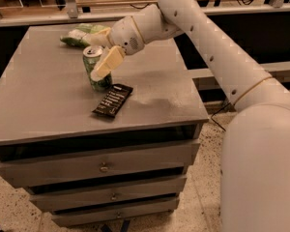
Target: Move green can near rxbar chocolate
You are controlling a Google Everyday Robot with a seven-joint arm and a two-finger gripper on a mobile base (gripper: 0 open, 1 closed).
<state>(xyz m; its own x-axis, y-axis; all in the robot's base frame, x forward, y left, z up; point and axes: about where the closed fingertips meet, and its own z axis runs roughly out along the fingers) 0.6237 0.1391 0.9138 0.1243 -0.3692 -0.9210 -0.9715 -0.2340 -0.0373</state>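
The green can (pixel 93 57) stands upright on the grey table (pixel 43 110), just behind the near end of the rxbar chocolate (pixel 112 100), a flat dark bar with white text lying at an angle. My gripper (pixel 98 70) reaches in from the right and is open at the can. One cream finger (pixel 108 62) lies across the can's right side, and the other shows behind the can's top. The can's base looks to be at the table surface, a small gap from the bar.
A green-and-white snack bag (pixel 81 34) lies at the back of the table, behind the can. My white arm (pixel 208 42) spans the table's right side. Drawers (pixel 104 167) sit under the tabletop. A railing and shelf run behind the table.
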